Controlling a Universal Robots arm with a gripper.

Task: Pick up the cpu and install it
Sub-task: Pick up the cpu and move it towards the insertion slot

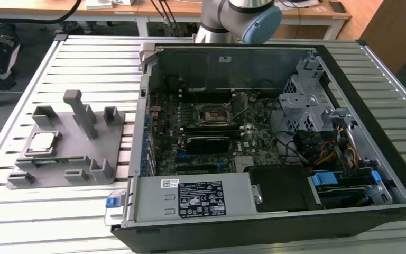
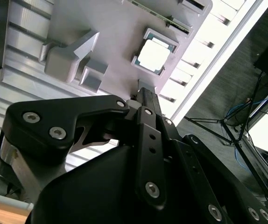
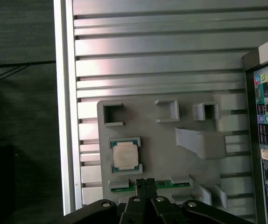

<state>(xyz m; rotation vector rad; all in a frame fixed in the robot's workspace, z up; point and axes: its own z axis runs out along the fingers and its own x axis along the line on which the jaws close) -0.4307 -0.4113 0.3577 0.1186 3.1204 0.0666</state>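
A robotics lab: opened computer case (image 1: 231, 66) on slatted aluminium bench (image 1: 48, 214).

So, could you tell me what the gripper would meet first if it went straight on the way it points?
Most likely the grey fixture plate, close beside the cpu seated in it; the gripper aims at that plate in both wrist views, though depth is unclear.

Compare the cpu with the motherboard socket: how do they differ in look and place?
The cpu has a shiny silver top; the socket is dark in the middle, with a metal frame. The cpu lies in the grey fixture, outside the computer case; the socket sits inside the case. Both are square and lie flat.
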